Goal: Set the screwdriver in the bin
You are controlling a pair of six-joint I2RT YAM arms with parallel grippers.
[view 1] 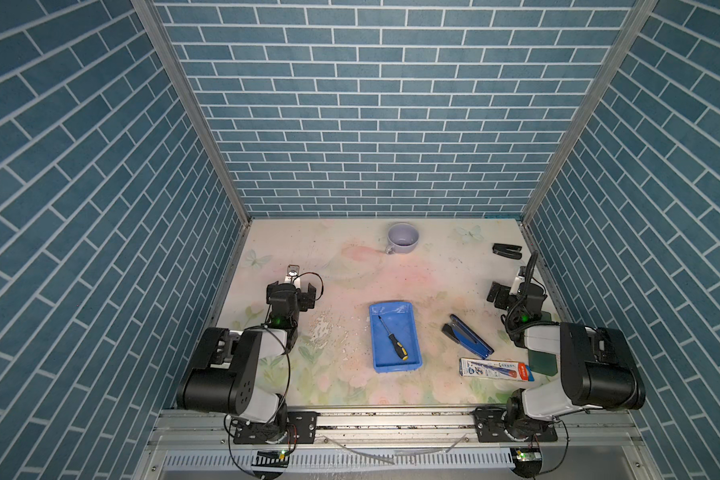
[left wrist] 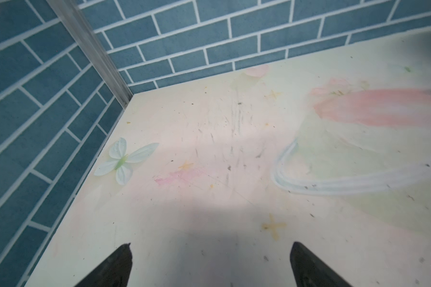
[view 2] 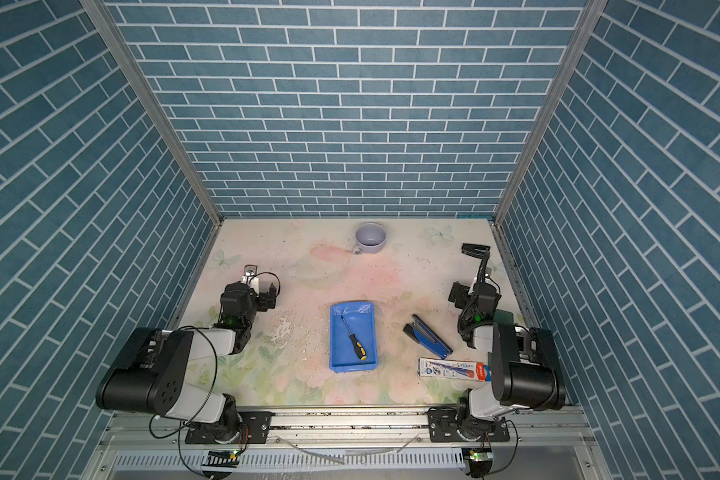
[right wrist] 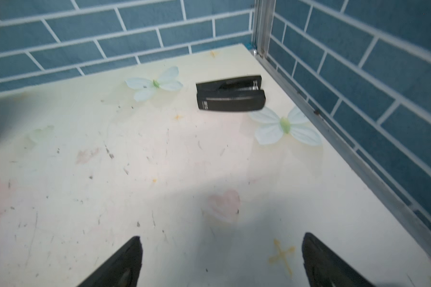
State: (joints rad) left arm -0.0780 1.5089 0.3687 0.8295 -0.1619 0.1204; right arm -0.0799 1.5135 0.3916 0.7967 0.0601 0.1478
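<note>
screwdriver (view 1: 392, 337) diagonal in bin (view 1: 413, 328), tip far-left

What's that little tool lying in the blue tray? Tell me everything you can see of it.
It is a small screwdriver: a thin dark metal shaft and a thicker black handle with yellow accents and a yellow butt end, plastic by the look. It lies flat and diagonal on the floor of the shallow blue bin, wholly inside its walls, tip toward the back, handle toward the front. Only the bin touches it.
</note>
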